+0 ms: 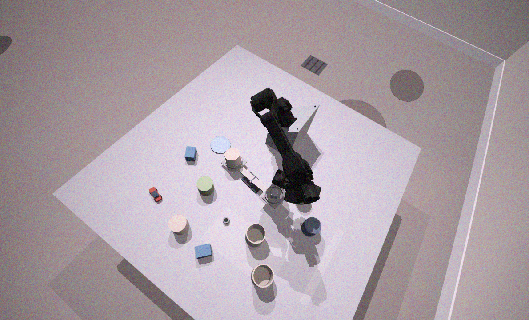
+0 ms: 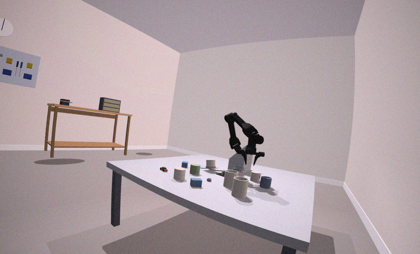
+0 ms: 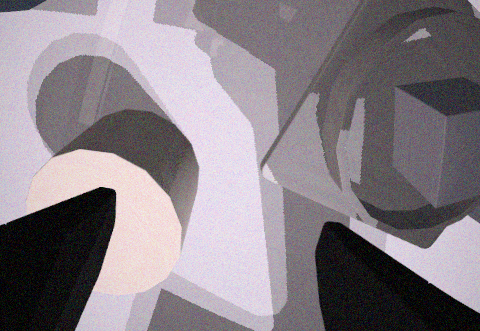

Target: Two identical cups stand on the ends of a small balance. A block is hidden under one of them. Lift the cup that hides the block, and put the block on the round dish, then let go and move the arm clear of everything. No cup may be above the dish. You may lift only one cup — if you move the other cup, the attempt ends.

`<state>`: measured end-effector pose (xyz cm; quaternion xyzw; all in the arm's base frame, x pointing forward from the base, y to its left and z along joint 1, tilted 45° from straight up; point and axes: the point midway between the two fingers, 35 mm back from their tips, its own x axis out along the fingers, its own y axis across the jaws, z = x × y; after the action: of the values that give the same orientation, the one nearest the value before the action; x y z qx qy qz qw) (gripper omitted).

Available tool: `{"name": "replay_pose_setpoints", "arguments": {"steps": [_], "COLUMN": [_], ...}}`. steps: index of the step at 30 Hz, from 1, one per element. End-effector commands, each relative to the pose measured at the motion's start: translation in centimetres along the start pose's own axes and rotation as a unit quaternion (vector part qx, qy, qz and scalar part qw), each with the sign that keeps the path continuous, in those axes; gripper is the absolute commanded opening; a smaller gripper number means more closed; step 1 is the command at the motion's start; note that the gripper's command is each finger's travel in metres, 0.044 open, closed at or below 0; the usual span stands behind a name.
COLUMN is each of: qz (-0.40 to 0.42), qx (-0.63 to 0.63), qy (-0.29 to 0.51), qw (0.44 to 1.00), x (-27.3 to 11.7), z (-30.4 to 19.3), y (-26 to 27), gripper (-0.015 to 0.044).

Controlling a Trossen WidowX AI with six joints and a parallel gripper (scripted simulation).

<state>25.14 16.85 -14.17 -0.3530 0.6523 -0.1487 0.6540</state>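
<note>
Our black arm (image 1: pixel 286 151) bends down beside the small grey cube (image 3: pixel 436 138); our pincer (image 2: pixel 250 161) hangs apart, gripping nothing.

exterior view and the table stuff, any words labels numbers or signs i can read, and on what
No readable text in any view.
Wall board: pictures of tools and coloured blocks only, no lettering.
Wall clock: one hand, no numerals visible.
Drawer box on the wooden bench: no label that can be made out.
Cups, blocks, toy car and round dish: plain surfaces, no markings.
</note>
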Motion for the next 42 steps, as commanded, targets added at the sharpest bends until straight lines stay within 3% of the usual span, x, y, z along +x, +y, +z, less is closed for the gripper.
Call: {"name": "replay_pose_setpoints", "arguments": {"steps": [1, 16, 32, 42], "qz": [-0.003, -0.011, -0.020, -0.021], "qx": [0.070, 0.324, 0.571, 0.592], "qy": [0.000, -0.001, -0.007, -0.008], "qw": [0.998, 0.946, 0.820, 0.805], "x": [-0.3, -1.2, -2.1, -1.1], "z": [0.4, 1.7, 2.8, 2.8], "y": [-0.8, -3.5, -6.6, -6.9], "gripper": [0.0260, 0.0260, 0.0260, 0.0260]}}
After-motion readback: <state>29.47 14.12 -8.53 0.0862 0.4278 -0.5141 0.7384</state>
